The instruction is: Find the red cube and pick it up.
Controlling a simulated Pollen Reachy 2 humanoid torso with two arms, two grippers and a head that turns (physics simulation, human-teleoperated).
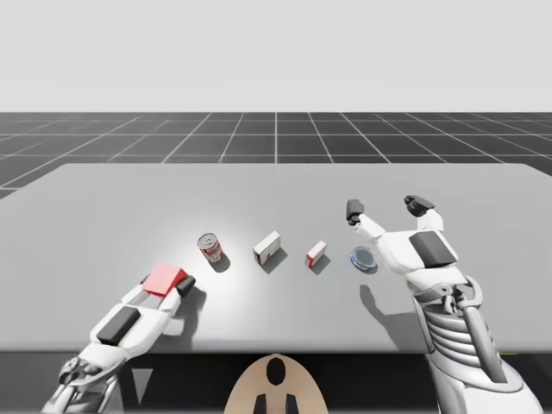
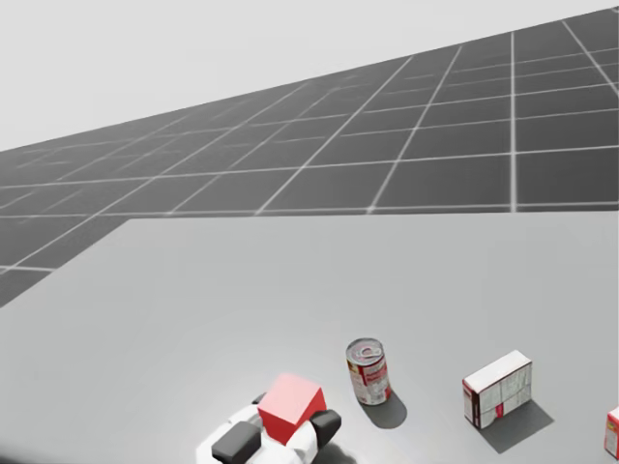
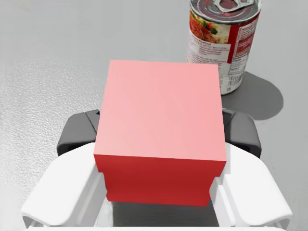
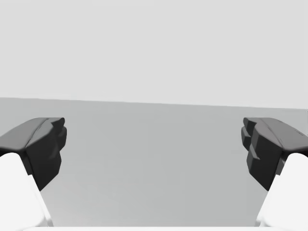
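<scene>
Grey table (image 1: pixel 103 224), dark grid floor (image 1: pixel 276 138) — left hand (image 1: pixel 166 285) clamps red cube (image 3: pixel 161 115) (right hand (image 1: pixel 385 207) agape).

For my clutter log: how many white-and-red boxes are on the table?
2. The larger box stands just right of the can; the smaller box lies between it and the round dish. None seems hidden.

My left gripper (image 2: pixel 293 414) grips the cube (image 2: pixel 288 404) from both sides. On the table (image 2: pixel 193 319), a can (image 2: pixel 368 371) stands upright just beside it, with a box (image 2: pixel 497 388) beyond the can.
</scene>
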